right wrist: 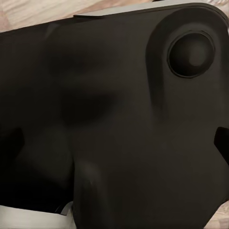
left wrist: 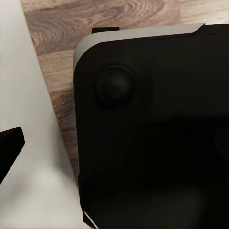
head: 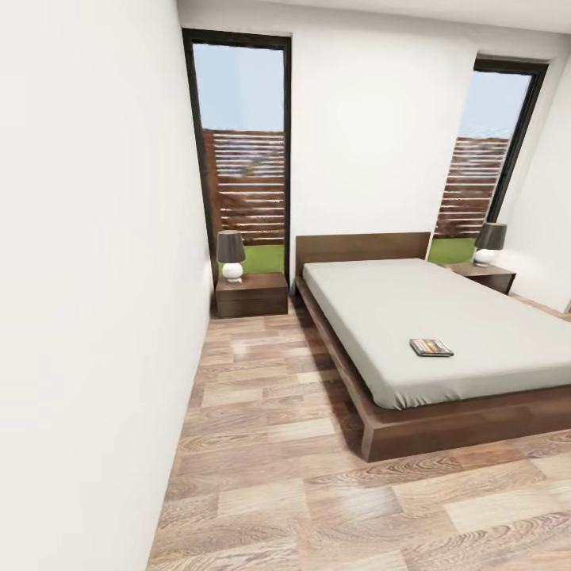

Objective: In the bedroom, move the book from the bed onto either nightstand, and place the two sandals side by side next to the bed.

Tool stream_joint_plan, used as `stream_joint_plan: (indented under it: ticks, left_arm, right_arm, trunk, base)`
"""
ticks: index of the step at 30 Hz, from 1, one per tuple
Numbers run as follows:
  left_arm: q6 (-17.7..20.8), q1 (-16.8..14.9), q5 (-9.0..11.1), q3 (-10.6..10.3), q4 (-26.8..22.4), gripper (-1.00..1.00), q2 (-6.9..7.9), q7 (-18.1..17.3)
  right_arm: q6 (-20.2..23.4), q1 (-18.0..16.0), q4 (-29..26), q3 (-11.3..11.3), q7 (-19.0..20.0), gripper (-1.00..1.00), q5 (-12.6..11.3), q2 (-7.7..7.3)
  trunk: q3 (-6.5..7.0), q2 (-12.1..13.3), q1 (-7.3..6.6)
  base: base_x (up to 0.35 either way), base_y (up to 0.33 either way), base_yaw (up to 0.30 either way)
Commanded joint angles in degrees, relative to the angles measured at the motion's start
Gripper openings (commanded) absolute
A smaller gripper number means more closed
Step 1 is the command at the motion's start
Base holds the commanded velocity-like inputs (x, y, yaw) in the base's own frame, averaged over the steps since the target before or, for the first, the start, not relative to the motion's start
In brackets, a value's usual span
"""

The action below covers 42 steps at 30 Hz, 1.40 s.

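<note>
Bedroom seen from the head view, with white walls and a wood-plank floor (head: 317,492). A large low bed (head: 444,333) with a plain light grey mattress and dark brown frame stands against the far wall, its low headboard (head: 363,246) between two tall dark-framed windows (head: 242,151). The book (head: 431,347) lies flat on the mattress, near the foot end and well apart from the headboard. A dark wooden nightstand (head: 252,295) stands just beside the bed on the left of the view, below the left window, and carries a lamp (head: 231,255) with a dark shade and a white round base. A second nightstand (head: 485,276) stands at the bed's far side, also bearing a lamp (head: 490,243). A white wall (head: 87,301) runs along the left of the view.

Left wrist view: a dark rounded robot body panel (left wrist: 152,133) with a round knob lies over plank floor, beside a white surface; a dark fingertip (left wrist: 10,145) of the left gripper shows at the edge, and how far the jaws stand apart cannot be told. Right wrist view: a similar dark panel (right wrist: 114,119) with a round knob; dark finger parts (right wrist: 221,139) of the right gripper show at the edges, and its jaw opening cannot be told.
</note>
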Motion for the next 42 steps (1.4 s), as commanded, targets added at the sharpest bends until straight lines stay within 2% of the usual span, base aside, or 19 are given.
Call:
stream_joint_plan:
  ticks: [1, 37, 42]
  left_arm:
    - [-0.2, 0.0, -0.1, -0.1, 0.1, 1.00, 0.01, 0.0]
    - [-0.2, 0.0, -0.1, -0.1, 0.0, 1.00, -0.08, 0.0]
    - [-0.2, -0.1, -0.1, 0.0, 0.0, 1.00, -0.12, 0.0]
  right_arm:
    - [-0.2, 0.0, 0.1, -0.4, 0.1, 1.00, -0.1, 0.01]
    - [-0.3, 0.0, -0.2, -0.3, 0.1, 1.00, -0.1, 0.01]
    - [-0.2, -0.1, -1.8, -0.2, 0.0, 1.00, 0.0, -0.02]
  trunk:
    - [-0.06, 0.0, 0.00]
    - [-0.06, 0.0, 0.00]
    - [-0.06, 0.0, 0.00]
  base:
    - [0.000, 0.020, 0.000]
    - [0.000, 0.029, 0.000]
    - [0.000, 0.000, 0.000]
